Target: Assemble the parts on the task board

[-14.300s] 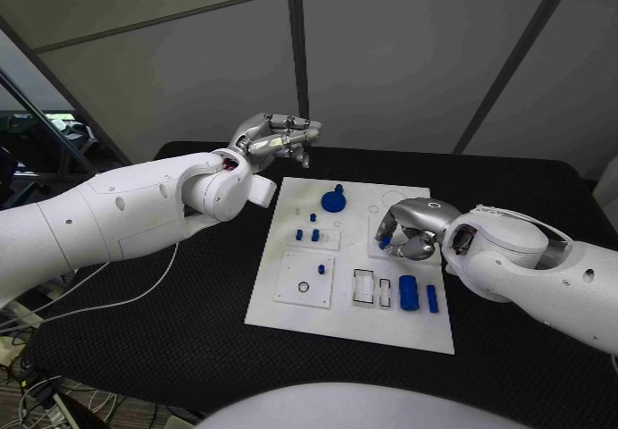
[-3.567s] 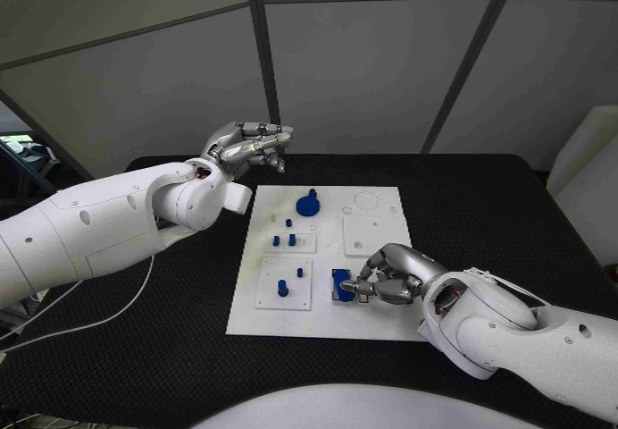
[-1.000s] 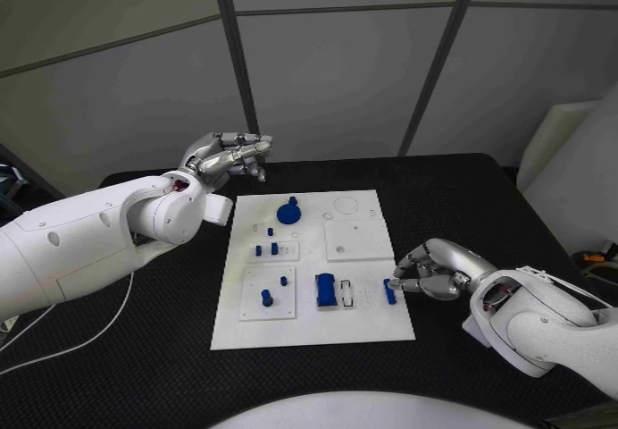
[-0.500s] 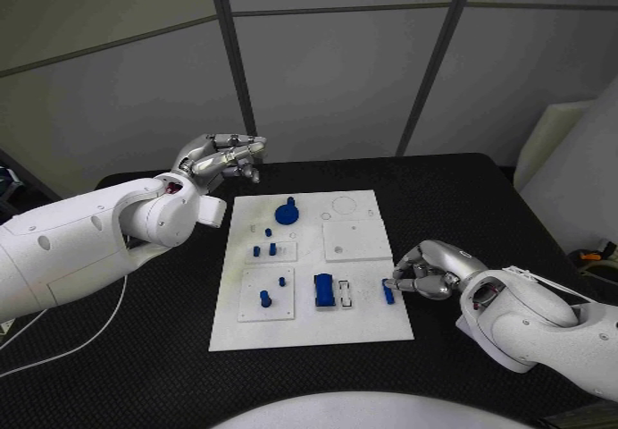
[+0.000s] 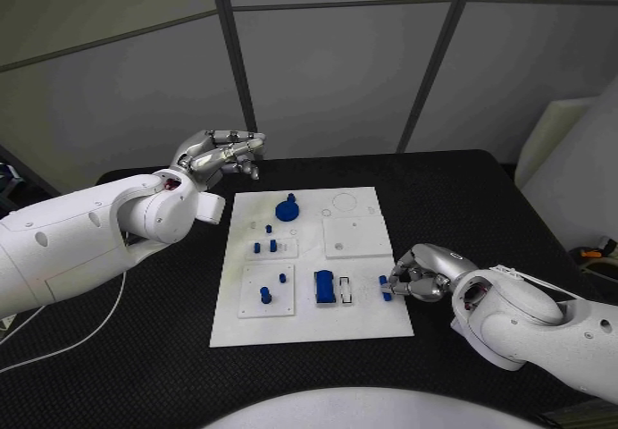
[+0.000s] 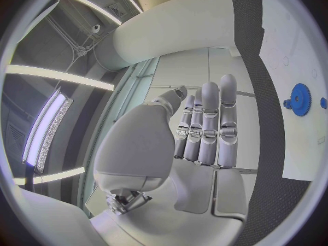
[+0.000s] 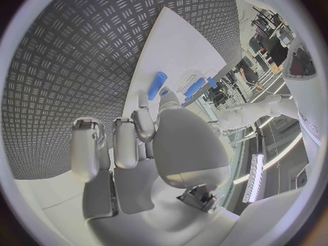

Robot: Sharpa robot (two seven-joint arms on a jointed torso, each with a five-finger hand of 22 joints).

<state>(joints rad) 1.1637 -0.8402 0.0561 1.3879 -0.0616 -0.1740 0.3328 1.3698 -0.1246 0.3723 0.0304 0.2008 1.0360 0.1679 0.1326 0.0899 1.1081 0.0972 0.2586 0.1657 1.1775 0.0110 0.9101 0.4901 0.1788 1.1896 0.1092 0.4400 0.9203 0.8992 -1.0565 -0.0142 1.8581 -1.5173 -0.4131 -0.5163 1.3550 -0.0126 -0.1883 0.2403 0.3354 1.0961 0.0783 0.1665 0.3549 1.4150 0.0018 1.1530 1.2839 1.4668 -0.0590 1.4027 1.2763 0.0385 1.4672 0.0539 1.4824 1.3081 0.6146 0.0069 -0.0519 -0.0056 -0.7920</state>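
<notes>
Moved: right silver hand point(image 5: 421, 273) has been brought in closer to the white rectangular task board point(image 5: 313, 326) than half a second back, now right at its right edge – the left one hasn't really budged.
Right hand: fingers curled in beside the small blue rod-shaped part point(image 5: 384, 287) lying near the board's right edge; thumb tip is seen just by that rod point(image 7: 158, 85) in the right wrist view, but whether it's actually pinched can't be told.
Left hand: left silver hand point(image 5: 221, 152) is held up off the black table point(image 5: 489, 197) behind the board's far left corner – fingers straight and together point(image 6: 208, 126), nothing in them.
Board: blue block part point(image 5: 325, 288) is seated by the white slot, the round blue knob part point(image 5: 288, 210) near the far end, small blue pegs point(image 5: 265, 246) in the left panels.
</notes>
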